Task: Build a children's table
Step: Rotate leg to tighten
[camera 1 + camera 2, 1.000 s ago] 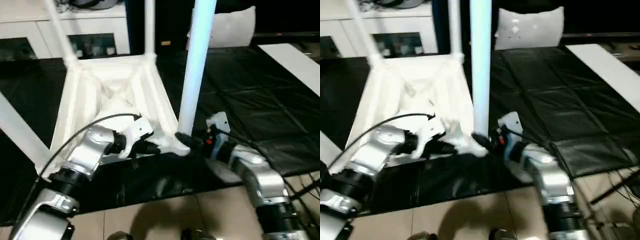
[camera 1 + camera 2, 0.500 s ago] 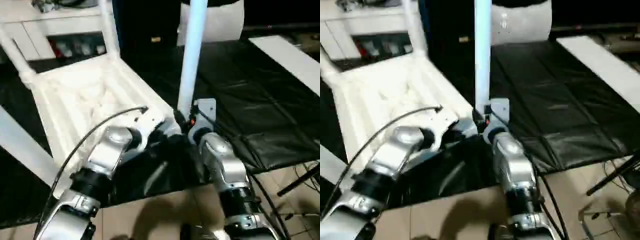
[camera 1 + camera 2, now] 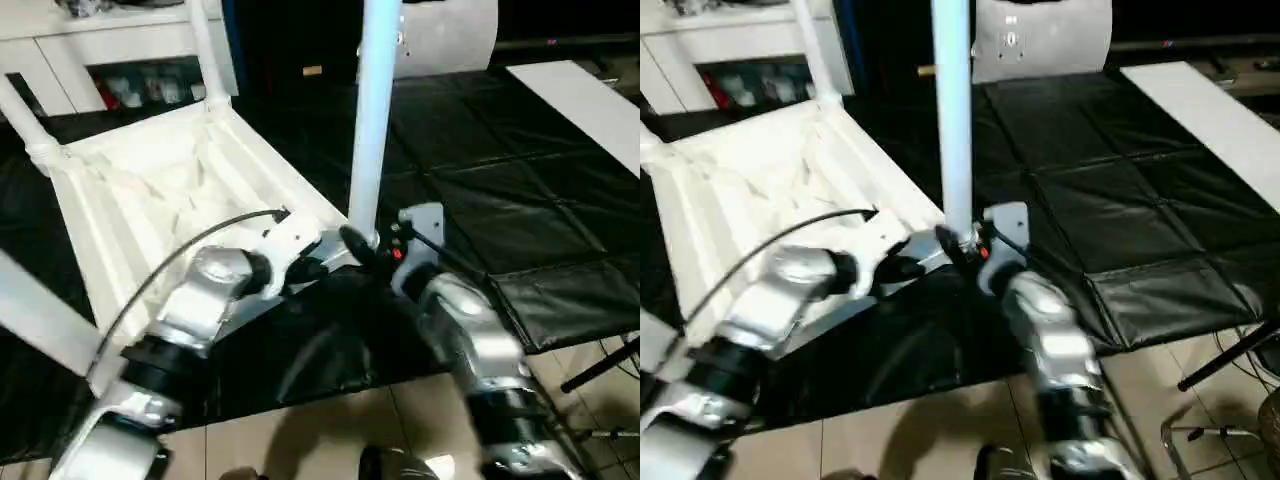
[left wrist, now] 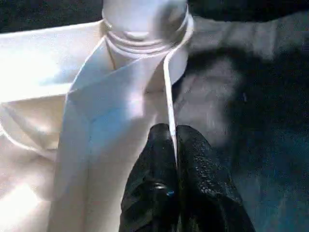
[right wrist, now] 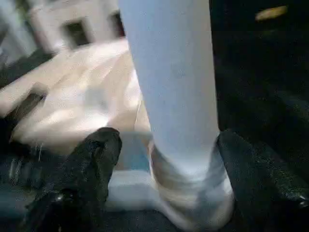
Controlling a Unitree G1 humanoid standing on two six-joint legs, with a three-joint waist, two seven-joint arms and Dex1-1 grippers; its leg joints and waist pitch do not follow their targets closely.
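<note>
1. White plastic is seen in the table [image 3: 150,200], which lies upside down on a black mat [image 3: 500,210], its ribbed underside facing up.
2. Legs are seen standing in its corners; the near-right leg [image 3: 372,110] is seated upright in its socket [image 4: 145,34].
3. The left gripper [image 4: 171,145] is pinched shut on the thin rim of the top, just beside that socket.
4. The right gripper [image 5: 166,159] is set around the base of the leg, its fingers [image 5: 91,159] spread wide, one on each side; whether they touch it cannot be told.
5. A white cabinet [image 3: 110,50] is seen behind the table, and a white board [image 3: 580,100] lies on the right.
</note>
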